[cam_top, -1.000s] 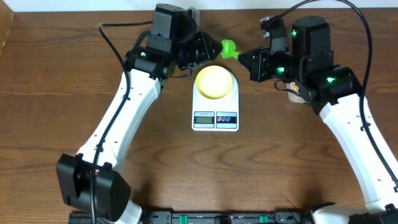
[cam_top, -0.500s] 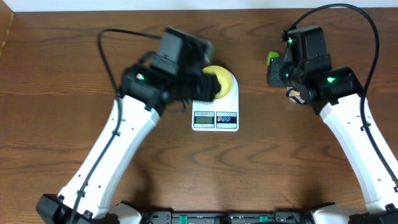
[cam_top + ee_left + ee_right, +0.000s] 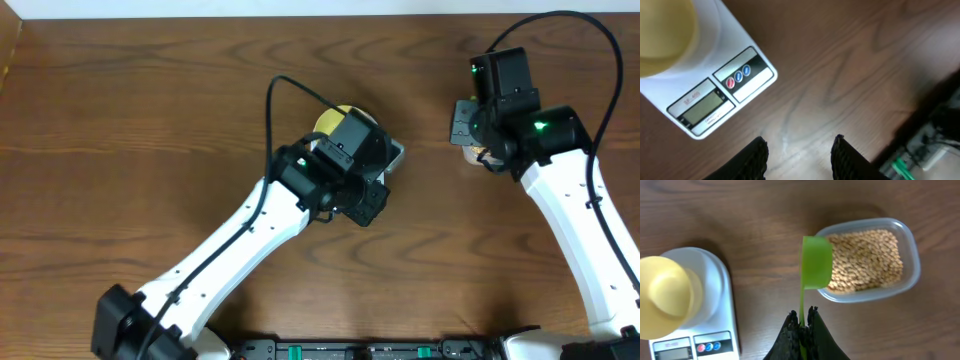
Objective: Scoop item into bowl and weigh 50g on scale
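On the wooden table (image 3: 740, 210): white scale (image 3: 715, 285) with pale yellow bowl (image 3: 667, 295) on its platform; clear tub (image 3: 912, 270) of tan beans (image 3: 865, 260) alongside. Right gripper (image 3: 801, 330) clamped on handle of green scoop (image 3: 816, 267), cup over tub's left rim. Left gripper (image 3: 800, 156) parted and empty, above bare wood beside scale's display end.

overhead: straight down, far | wrists: downward, near | all share scale (image 3: 715, 282)

— Where is your left arm (image 3: 240, 235)?
— It runs from the bench's near-left corner to the middle. My left hand (image 3: 797, 150) points down, fingers apart.
— And the right arm (image 3: 575, 220)?
— Along the right edge, my right hand (image 3: 801, 325) pinched tight.
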